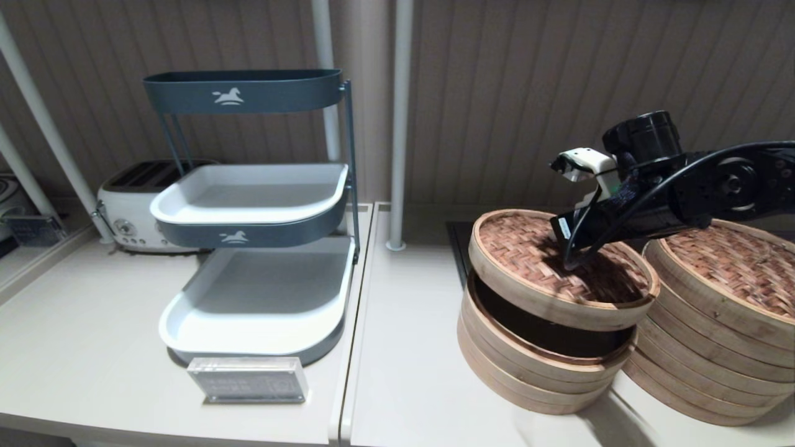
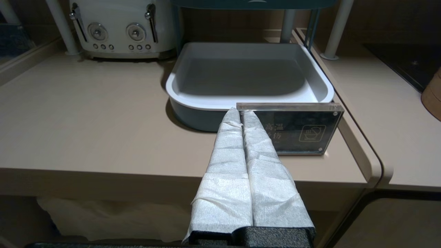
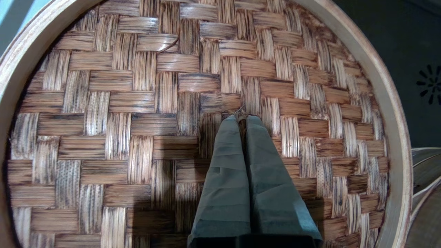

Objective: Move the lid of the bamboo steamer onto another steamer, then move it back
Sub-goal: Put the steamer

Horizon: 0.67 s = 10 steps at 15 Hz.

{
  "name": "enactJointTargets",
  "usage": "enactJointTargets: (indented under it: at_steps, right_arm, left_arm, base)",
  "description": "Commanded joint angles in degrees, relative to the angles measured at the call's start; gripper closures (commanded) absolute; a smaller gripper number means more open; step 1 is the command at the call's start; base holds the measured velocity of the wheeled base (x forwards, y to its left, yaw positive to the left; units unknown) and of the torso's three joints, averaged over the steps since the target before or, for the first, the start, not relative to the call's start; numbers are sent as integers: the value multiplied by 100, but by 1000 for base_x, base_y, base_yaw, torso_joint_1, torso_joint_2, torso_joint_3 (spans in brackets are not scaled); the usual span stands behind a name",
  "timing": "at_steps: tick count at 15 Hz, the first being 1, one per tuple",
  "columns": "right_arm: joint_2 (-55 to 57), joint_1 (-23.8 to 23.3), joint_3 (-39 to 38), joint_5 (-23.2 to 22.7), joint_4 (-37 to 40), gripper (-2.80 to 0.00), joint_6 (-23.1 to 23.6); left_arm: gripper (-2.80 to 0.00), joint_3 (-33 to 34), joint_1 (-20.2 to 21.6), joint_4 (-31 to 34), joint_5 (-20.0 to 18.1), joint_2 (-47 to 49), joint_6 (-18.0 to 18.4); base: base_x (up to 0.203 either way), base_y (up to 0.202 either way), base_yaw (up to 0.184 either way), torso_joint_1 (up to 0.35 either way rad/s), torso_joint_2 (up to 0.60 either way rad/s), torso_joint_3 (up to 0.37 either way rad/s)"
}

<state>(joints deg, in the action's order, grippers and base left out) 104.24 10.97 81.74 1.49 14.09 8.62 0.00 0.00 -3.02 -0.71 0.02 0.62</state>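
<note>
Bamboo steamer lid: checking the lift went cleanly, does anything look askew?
Yes. The bamboo steamer lid sits tilted above the shorter steamer, raised on the near side with a dark gap showing beneath. The right gripper is pinched shut on its centre knot. The left gripper is parked, shut, by the acrylic sign.

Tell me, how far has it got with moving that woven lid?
Done: the right gripper is pinched shut on the centre knot of the bamboo steamer lid, and the lid is lifted and tilted, with a dark gap above the shorter steamer. In hand: carrying it. Whether this is the trip out or back, I cannot tell. Left: at least setting it down. The taller steamer wears its own lid. The left gripper waits, shut, near the tray rack.
</note>
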Motion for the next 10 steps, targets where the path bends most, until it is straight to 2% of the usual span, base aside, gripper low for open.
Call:
enactJointTargets:
  at_steps: [1, 10]
  right_arm:
    - [52, 1, -108, 5, -14, 0, 8]
    - [81, 10, -506, 29, -315, 0, 12]
  left_arm:
    - [0, 158, 0, -5, 0, -11, -1]
    - [0, 158, 0, -5, 0, -11, -1]
  base:
    - [0, 0, 0, 0, 0, 0]
    - [0, 0, 0, 0, 0, 0]
